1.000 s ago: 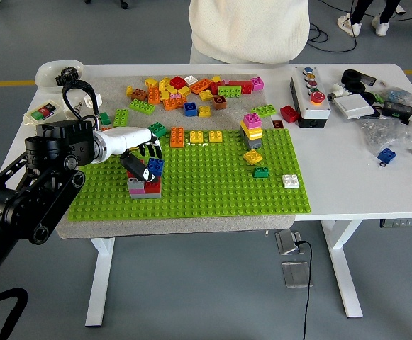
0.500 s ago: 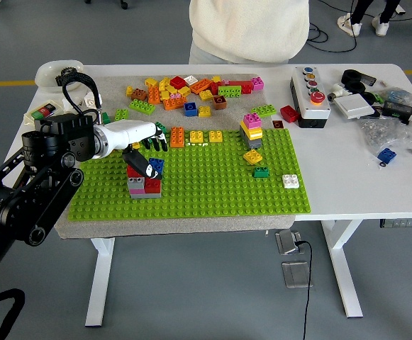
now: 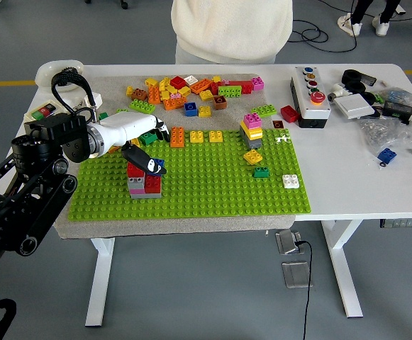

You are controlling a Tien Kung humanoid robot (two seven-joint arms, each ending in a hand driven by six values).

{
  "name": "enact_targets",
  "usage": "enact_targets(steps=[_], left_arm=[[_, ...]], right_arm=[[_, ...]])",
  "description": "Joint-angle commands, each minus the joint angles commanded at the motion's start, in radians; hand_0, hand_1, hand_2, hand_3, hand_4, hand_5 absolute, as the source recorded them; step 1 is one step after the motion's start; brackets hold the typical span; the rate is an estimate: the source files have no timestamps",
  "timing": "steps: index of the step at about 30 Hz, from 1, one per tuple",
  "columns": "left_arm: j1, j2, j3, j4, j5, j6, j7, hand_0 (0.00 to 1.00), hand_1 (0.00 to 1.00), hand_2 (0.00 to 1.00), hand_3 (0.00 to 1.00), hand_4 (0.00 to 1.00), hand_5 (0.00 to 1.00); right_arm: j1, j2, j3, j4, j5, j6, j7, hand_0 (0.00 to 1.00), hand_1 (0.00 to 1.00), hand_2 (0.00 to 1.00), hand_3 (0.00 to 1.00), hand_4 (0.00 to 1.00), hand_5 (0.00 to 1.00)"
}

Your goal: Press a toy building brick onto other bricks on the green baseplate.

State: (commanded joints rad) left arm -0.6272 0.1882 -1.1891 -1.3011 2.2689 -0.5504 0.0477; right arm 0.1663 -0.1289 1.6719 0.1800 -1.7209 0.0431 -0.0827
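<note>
A small stack of bricks [image 3: 145, 184] is standing on the green baseplate [image 3: 213, 180], a blue brick [image 3: 157, 164] topping it. The left hand [image 3: 140, 138] is hovering just above, fingers loosely spread, gripping nothing. Beyond, loose bricks [image 3: 191, 88] are lying before a person [image 3: 230, 28].

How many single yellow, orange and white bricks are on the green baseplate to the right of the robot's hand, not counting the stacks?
Yellow bricks: 3
Orange brick: 1
White brick: 1
Total: 5
</note>
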Motion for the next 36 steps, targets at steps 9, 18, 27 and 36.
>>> enact_targets(steps=[9, 18, 27, 36], left_arm=[[0.080, 0.031, 0.016, -0.032, 0.000, 0.145, -0.069, 0.998, 0.988, 0.901, 0.590, 0.998, 0.532], [0.134, 0.048, 0.023, -0.016, 0.000, 0.305, -0.122, 0.998, 0.992, 0.900, 0.586, 0.998, 0.602], [0.159, 0.050, 0.028, 0.021, 0.000, 0.352, -0.143, 0.998, 0.981, 0.896, 0.598, 0.998, 0.651], [0.169, 0.046, 0.031, 0.039, 0.000, 0.347, -0.144, 0.998, 0.979, 0.896, 0.601, 0.998, 0.662]], right_arm=[[0.005, -0.005, 0.003, 0.000, 0.000, 0.001, -0.001, 0.751, 0.641, 0.683, 0.606, 0.870, 0.520], [0.004, -0.004, 0.008, 0.000, -0.002, 0.004, -0.002, 0.751, 0.641, 0.683, 0.607, 0.870, 0.521], [0.009, -0.003, 0.007, 0.000, 0.000, 0.003, -0.001, 0.750, 0.641, 0.682, 0.607, 0.869, 0.521], [0.008, -0.003, 0.008, 0.000, -0.003, 0.004, -0.003, 0.750, 0.641, 0.683, 0.607, 0.870, 0.521]])
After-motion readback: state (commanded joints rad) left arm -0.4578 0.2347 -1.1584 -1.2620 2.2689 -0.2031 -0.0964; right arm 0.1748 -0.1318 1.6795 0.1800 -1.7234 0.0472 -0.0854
